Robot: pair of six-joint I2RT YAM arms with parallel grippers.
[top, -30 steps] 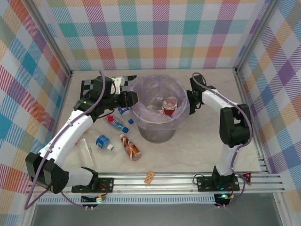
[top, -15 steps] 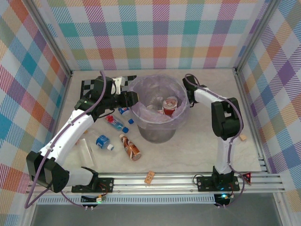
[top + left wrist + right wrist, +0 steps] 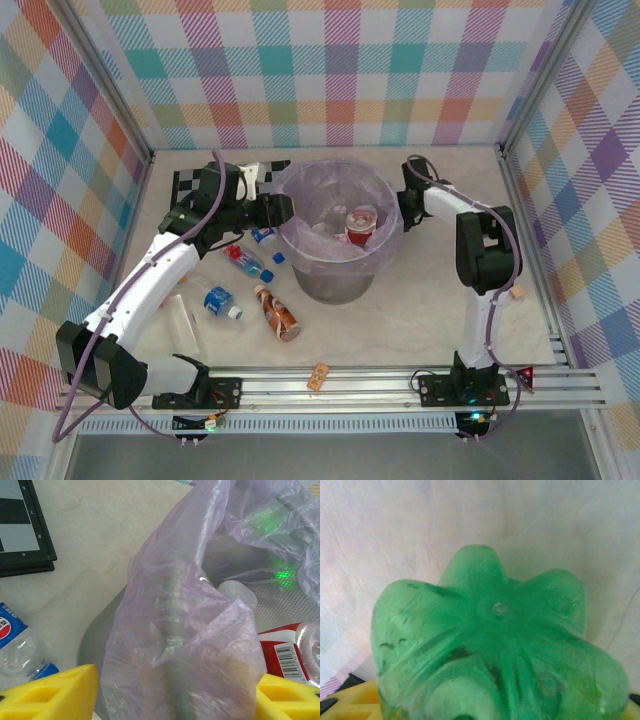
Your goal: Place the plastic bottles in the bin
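The grey bin [image 3: 338, 283] with its lilac bag [image 3: 190, 630] stands mid-table. My left gripper [image 3: 281, 208] is at its left rim; in the left wrist view this gripper [image 3: 175, 692] is open, its yellow fingers [image 3: 47, 692] straddling the bag-covered rim. My right gripper [image 3: 407, 198] hangs by the bin's right rim, and in its wrist view it [image 3: 490, 711] is shut on a green bottle [image 3: 500, 650], base toward the camera. A red-labelled bottle [image 3: 360, 226] lies inside the bin. Left of the bin lie a blue-capped bottle [image 3: 264, 239], a red-labelled one [image 3: 246, 262], a blue-labelled one [image 3: 219, 301] and a brown-labelled one [image 3: 278, 312].
A black-and-white chequered board [image 3: 205, 181] lies at the back left, behind my left arm. A clear bottle [image 3: 184, 320] lies beside the left arm. Tan corks sit near the front rail [image 3: 318, 376] and at the right [image 3: 517, 292]. Plaid walls close in three sides.
The right arm swung in close to the bin's right rim, then eased slightly back outward. The left arm and the bottles on the table have stayed put.
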